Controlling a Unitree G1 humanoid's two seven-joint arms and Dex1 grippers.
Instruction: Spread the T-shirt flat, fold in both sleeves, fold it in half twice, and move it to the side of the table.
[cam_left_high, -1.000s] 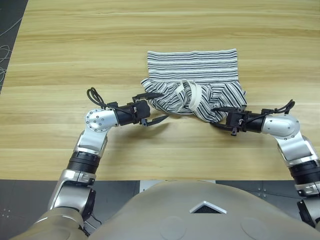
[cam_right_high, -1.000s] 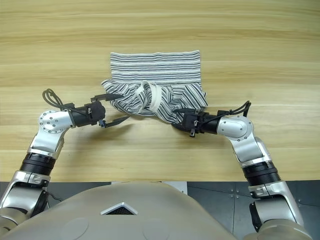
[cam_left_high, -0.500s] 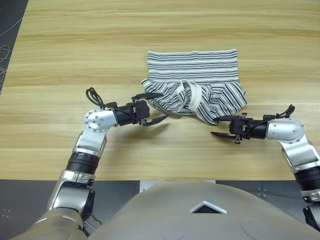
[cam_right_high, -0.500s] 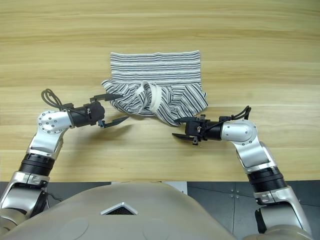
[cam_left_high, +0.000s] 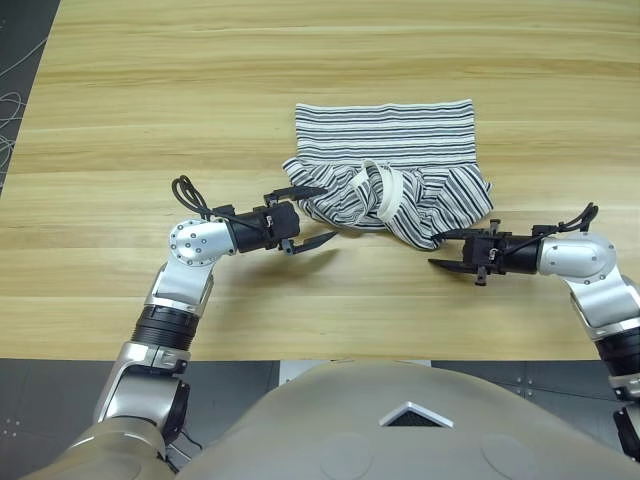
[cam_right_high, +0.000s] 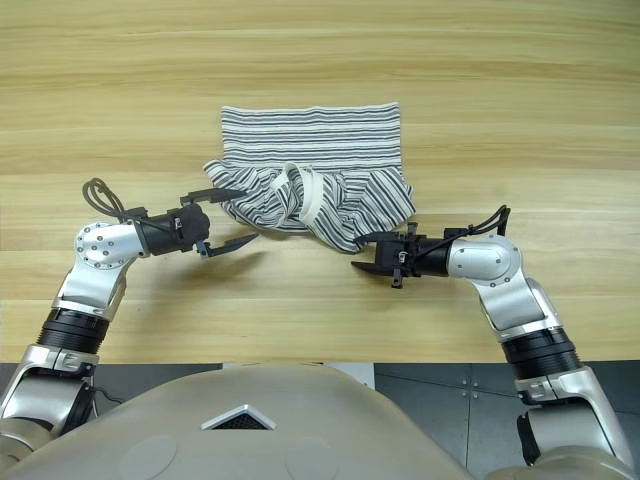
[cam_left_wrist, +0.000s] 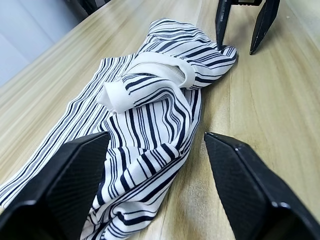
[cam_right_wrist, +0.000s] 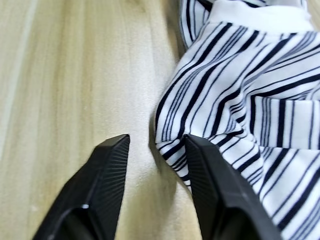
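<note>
**Shirt half bunched, both grippers open at its near edge**

**Head views.** The striped T-shirt (cam_left_high: 390, 135) lies mid-table (cam_left_high: 150, 100). Its far half is flat, while its near half is rumpled around the white collar (cam_left_high: 381, 192). The left gripper (cam_left_high: 325, 212) sits at the near-left corner of the heap with its fingers spread wide and holding nothing. The right gripper (cam_left_high: 433, 251) is just beside the near-right corner, its fingers also apart and empty.

**Left wrist view.** The open fingers (cam_left_wrist: 75, 185) straddle the nearest rumpled fold. The other arm's gripper stands at the far end of the heap.

**Right wrist view.** The fingers (cam_right_wrist: 107, 170) are parted. The shirt's lowest fold rests against one of them and pokes into the gap without being pinched.

**Doing the spread well.** I judge this to be the spreading step, hardly begun.
- Each gripper should close on one outer corner of the bunched half, taking only the top layer.
- The two should then draw towards the robot and apart from each other, low over the table, so the tucked cloth unrolls instead of dragging the flat half along.
- A grip near the collar would only tighten the knot.

**Against the earlier frames.** A second ago the right gripper was pressed into the near-right edge. It has since backed off towards the robot but one finger still touches the edge. The left gripper and the shirt look unchanged.
</note>
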